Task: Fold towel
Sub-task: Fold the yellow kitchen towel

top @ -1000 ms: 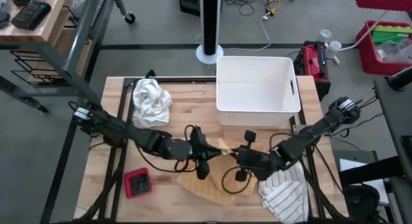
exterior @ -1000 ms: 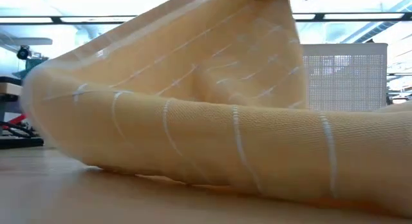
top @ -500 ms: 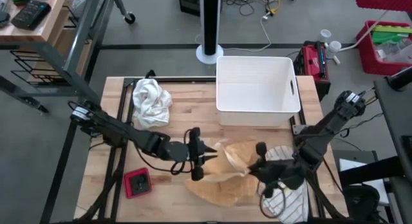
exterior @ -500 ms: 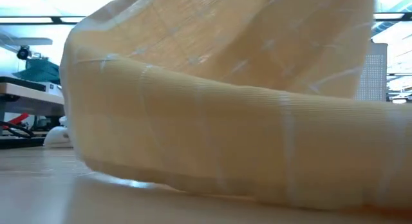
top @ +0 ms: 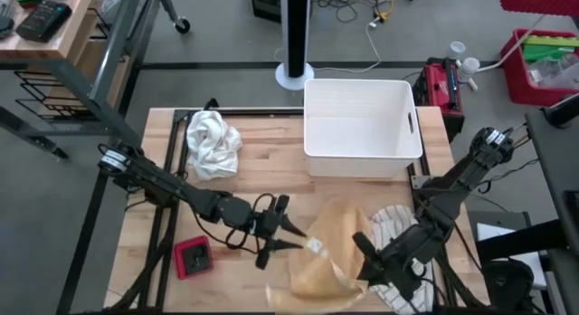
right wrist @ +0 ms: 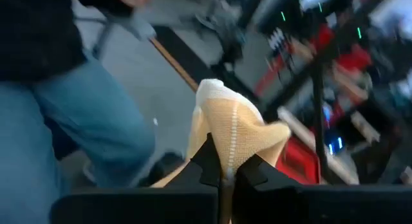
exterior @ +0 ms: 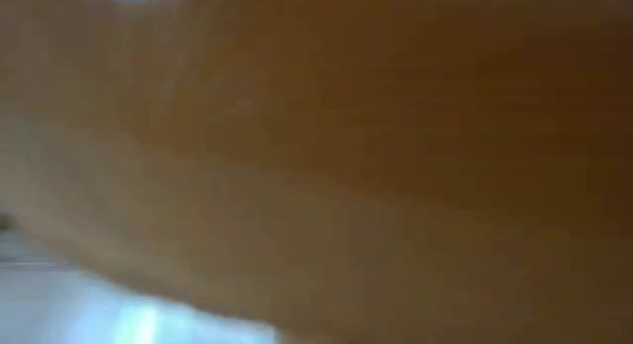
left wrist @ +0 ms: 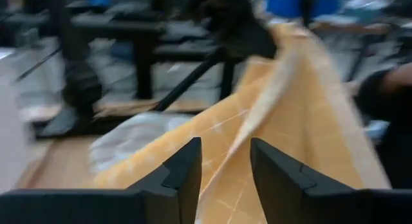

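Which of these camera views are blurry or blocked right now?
Low view: the tan towel fills the lens, an out-of-focus brown smear. Left wrist view: motion blur over towel and background. Right wrist view: background streaked, though the towel corner in the right claw stays fairly sharp. High view: clear.

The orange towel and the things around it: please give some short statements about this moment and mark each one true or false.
1. The right gripper is shut on the orange towel. True.
2. The white bin holds a towel. False: it is empty.
3. A crumpled white cloth lies on the table, on the left arm's side. True.
4. The striped towel lies beside the red object. False: they are on opposite sides of the orange towel.
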`<act>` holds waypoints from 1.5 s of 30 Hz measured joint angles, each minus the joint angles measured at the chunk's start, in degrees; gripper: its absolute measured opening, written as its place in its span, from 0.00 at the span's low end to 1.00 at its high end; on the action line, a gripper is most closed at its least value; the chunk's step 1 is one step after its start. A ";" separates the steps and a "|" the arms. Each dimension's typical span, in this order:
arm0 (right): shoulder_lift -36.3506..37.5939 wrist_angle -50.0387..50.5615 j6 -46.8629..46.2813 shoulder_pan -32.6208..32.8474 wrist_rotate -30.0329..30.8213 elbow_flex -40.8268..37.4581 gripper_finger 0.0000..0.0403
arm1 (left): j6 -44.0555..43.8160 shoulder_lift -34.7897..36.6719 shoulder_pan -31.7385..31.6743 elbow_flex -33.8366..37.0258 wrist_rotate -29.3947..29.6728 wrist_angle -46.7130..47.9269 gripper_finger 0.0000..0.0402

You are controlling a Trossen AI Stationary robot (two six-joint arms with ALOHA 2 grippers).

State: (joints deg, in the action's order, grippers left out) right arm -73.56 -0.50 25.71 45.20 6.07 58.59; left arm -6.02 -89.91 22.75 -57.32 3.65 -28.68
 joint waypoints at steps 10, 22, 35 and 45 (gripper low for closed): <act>-1.30 -5.41 4.00 -4.91 6.87 0.00 0.00 | 1.50 0.00 0.32 0.86 -1.39 -2.77 0.25; -5.31 -8.76 2.85 -10.85 -0.12 0.65 0.00 | 2.35 -0.02 0.08 0.81 -1.53 -1.26 0.32; -5.31 -16.06 8.28 -12.95 -0.72 1.14 0.00 | 0.82 -0.02 0.08 0.81 -1.68 -3.33 0.33; -5.31 -16.98 8.16 -15.53 -3.13 1.14 0.00 | 0.79 -0.02 0.08 0.81 -1.62 -5.46 0.29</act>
State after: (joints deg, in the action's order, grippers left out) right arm -78.87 -17.47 33.87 29.67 2.94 59.72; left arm -5.23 -89.93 22.83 -56.51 2.03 -34.13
